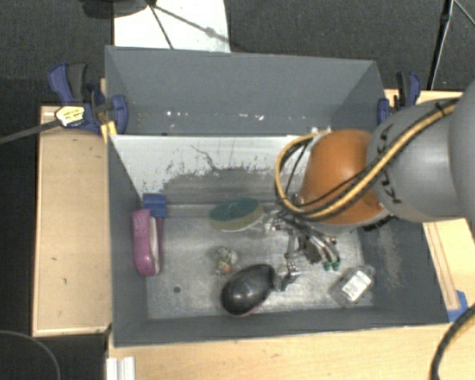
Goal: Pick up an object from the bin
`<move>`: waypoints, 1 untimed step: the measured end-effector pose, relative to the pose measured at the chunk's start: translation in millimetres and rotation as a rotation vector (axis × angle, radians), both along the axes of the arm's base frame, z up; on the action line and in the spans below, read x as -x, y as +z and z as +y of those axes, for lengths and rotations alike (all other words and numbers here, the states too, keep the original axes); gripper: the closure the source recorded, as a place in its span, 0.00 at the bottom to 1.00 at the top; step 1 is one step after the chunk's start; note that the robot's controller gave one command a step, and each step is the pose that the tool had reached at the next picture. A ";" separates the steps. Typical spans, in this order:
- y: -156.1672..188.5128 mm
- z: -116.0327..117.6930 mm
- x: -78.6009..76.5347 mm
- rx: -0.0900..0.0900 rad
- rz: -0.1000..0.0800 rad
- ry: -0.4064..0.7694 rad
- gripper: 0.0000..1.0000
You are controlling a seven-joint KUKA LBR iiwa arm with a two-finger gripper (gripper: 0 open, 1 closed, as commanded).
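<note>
Grey metal bin (245, 85), seen from above, with a few loose items on its floor. Far left: pink oblong piece (145, 242) lying along the left wall, with a small blue block (153, 205) touching its far end. Left of centre, by the foot of the back slope: flat green disc (234, 212). Nearer the front: small crumpled scrap (223, 258), apart from its neighbours. Front centre: black oval object (248, 288), smooth and rounded, resting on the floor. Just right of it: gripper (307, 264), low inside the bin beneath the orange wrist cover (340, 179) and looped cables. Further right, near the front corner: small white packet (353, 285), well apart from the black oval object.

Progress, as a judgement: gripper down at floor level, grasp not yet made, nothing lifted. Remaining: closing on one item and raising it clear of the rim.

Jaws: apparently standing moderately apart, with nothing between them. Nearer fingertip (285, 275) right at the right end of the black oval object, touching or just short of it, contact not certain. Other side toward the small white packet, but apart from it. Likeliest candidate by position alone: the black oval object, beside the jaws and not enclosed by them.
</note>
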State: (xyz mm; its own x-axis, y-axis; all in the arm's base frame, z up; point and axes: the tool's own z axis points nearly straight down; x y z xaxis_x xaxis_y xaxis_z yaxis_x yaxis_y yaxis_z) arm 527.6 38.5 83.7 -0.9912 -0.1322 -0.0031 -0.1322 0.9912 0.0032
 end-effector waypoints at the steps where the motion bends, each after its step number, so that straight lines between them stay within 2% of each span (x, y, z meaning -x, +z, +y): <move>1: -10.9 74.8 28.4 0.002 -0.006 0.293 0.00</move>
State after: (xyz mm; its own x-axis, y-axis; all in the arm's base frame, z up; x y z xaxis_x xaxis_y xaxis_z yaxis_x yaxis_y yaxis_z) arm 499.2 113.3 72.9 -0.9106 -0.4132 -0.0086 -0.4132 0.9106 -0.0009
